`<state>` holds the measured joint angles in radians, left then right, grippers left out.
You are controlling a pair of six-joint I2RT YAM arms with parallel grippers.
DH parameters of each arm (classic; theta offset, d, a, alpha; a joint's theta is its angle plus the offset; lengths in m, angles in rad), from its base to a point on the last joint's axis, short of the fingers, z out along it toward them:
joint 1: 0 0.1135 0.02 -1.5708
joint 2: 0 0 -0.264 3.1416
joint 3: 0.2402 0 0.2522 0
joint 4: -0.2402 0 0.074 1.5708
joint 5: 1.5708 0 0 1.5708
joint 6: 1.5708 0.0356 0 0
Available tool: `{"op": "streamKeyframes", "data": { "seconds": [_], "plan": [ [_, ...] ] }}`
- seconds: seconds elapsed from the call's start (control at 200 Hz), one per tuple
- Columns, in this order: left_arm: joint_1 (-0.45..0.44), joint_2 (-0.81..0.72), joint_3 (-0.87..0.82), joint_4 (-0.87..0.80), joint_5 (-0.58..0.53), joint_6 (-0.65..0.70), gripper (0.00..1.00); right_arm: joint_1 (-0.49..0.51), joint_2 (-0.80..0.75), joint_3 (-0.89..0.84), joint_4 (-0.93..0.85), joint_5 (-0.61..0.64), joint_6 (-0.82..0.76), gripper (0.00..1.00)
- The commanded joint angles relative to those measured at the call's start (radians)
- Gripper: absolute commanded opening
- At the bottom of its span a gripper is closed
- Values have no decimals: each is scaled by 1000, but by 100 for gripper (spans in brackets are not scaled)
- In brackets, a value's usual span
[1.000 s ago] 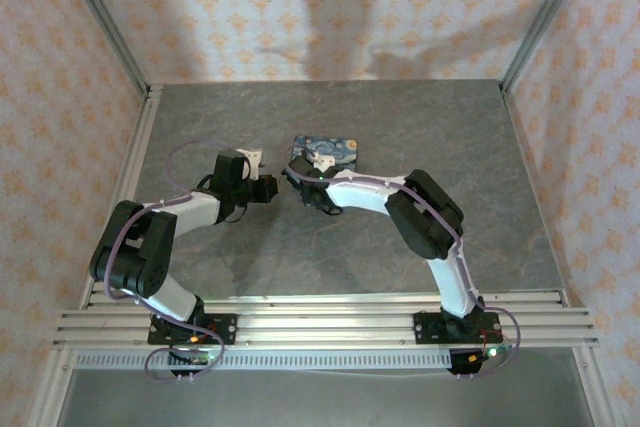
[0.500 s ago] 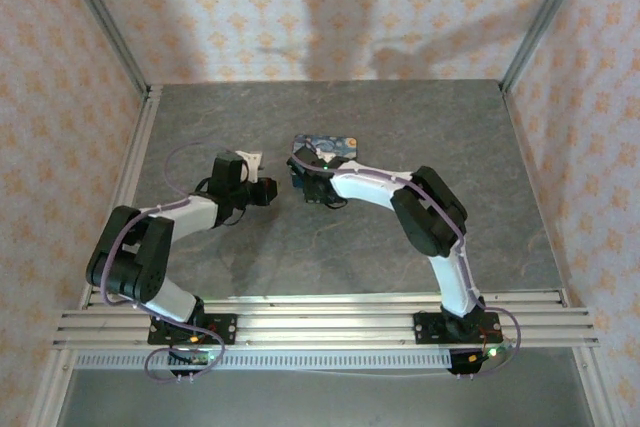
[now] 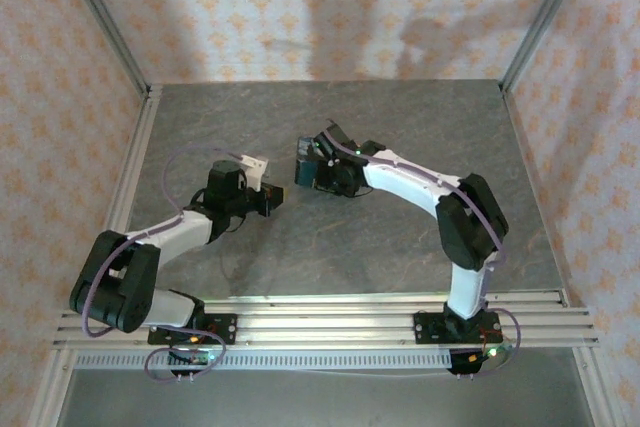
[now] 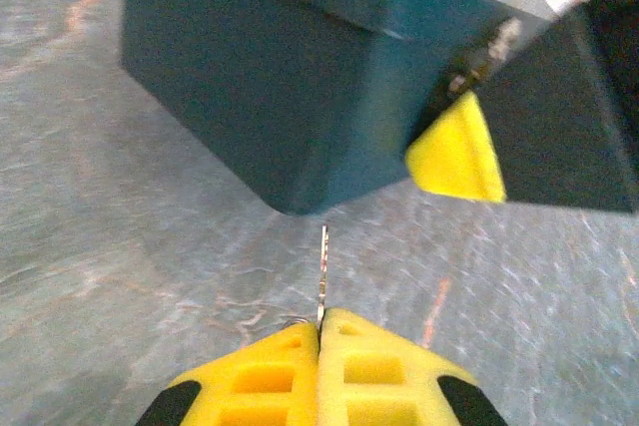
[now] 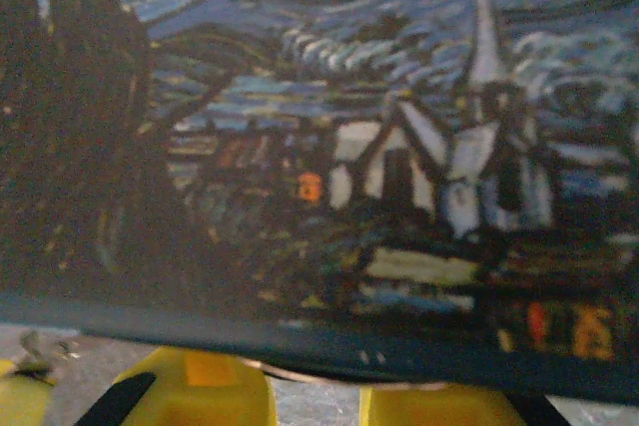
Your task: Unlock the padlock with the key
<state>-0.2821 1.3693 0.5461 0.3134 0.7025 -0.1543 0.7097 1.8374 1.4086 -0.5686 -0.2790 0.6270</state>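
Key sits pinched between the closed fingers of our left gripper, blade aimed at the lower corner of the tilted tin, just short of it. Insertion and turning remain, we judge; the padlock is too blurred to place. Right gripper meets the tin; we cannot tell its grip. Open table lies lower left.

A rectangular tin, its lid painted with a Starry Night scene and its sides dark teal, shows mid-table. Orange-patterned wallpaper surrounds the table, and metal rails line the near edge.
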Motion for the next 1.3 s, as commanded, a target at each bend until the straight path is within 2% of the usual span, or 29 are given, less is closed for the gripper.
{"op": "streamKeyframes", "data": {
  "seconds": [0.0, 0.36, 0.555, 0.836, 1.296],
  "plan": [
    [-39, -20, -23, 45, 54, 44, 0, -23, -85, -34, 19, -62, 38, 0],
    [-138, -48, -77, 150, 78, 19, 0, -78, -166, -105, 66, -157, 138, 0],
    [-140, 57, -51, 299, 136, -67, 0, -79, -186, -109, 57, -175, 149, 0],
    [-139, 197, 17, 431, 178, -130, 0, -92, -212, -122, 59, -178, 167, 0],
    [-149, 269, 64, 499, 176, -134, 0, -95, -202, -115, 69, -199, 202, 0]
  ]
}}
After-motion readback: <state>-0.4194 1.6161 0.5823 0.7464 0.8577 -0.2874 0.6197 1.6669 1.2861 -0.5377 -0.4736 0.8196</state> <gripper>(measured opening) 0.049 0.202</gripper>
